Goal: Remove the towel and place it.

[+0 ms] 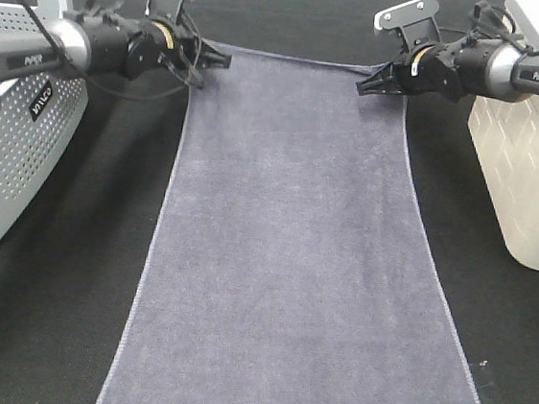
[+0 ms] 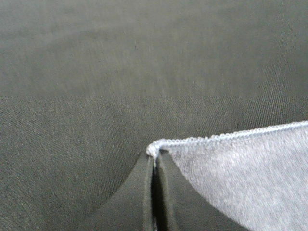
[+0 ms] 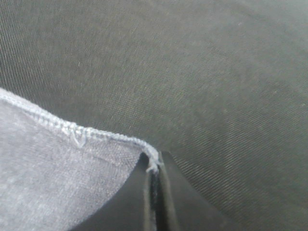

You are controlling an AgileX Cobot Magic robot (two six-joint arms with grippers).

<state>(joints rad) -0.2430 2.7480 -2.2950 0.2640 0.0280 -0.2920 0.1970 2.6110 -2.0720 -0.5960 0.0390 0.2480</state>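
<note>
You've got a towel (image 1: pixel 282 261) of soft, napped microfibre cloth, matt grey-lavender, with a paler stitched hem that looks looped and rough in your wrist views. Under it the table cover (image 1: pixel 53 334) is matt black woven cloth with a fine diagonal twill. Your left gripper (image 1: pixel 225 59) and right gripper (image 1: pixel 362 86) have smooth, matt black fingers. The basket (image 1: pixel 12 175) is grey perforated plastic with a slight sheen; the bin (image 1: pixel 532 181) is milky translucent plastic moulded in brick relief

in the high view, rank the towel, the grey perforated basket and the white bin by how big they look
1. towel, by far the largest
2. grey perforated basket
3. white bin
The last two are both cut off by the frame edges, so their order is unsure.
</note>
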